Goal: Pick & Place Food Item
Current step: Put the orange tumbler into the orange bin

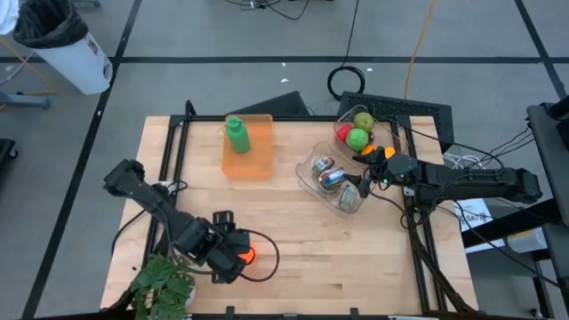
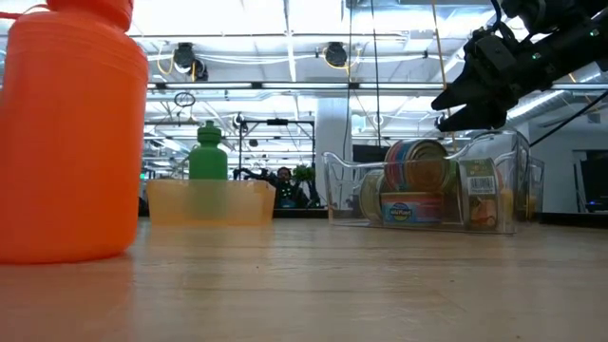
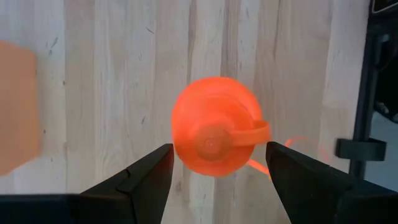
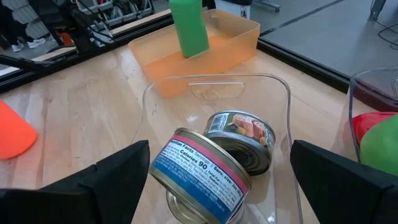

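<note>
An orange bottle [image 1: 247, 254] [image 2: 66, 133] stands upright on the wooden table near its front edge. My left gripper [image 3: 217, 158] [image 1: 228, 254] hovers above it, pointing down and open, one finger on each side of the bottle's cap [image 3: 211, 142], touching nothing. A green bottle [image 1: 236, 135] stands in an orange tray [image 1: 256, 164] at the back. A clear bin [image 1: 348, 203] holds cans [image 4: 199, 169] [image 4: 244, 134] lying on their sides. My right gripper [image 4: 219, 158] [image 2: 467, 103] hangs open above this bin.
A second clear bin [image 1: 342, 118] at the back right holds green fruit [image 1: 357, 139] and a red piece. A leafy plant [image 1: 164, 284] sits at the near left corner. Bare wood lies between the tray, the bins and the orange bottle.
</note>
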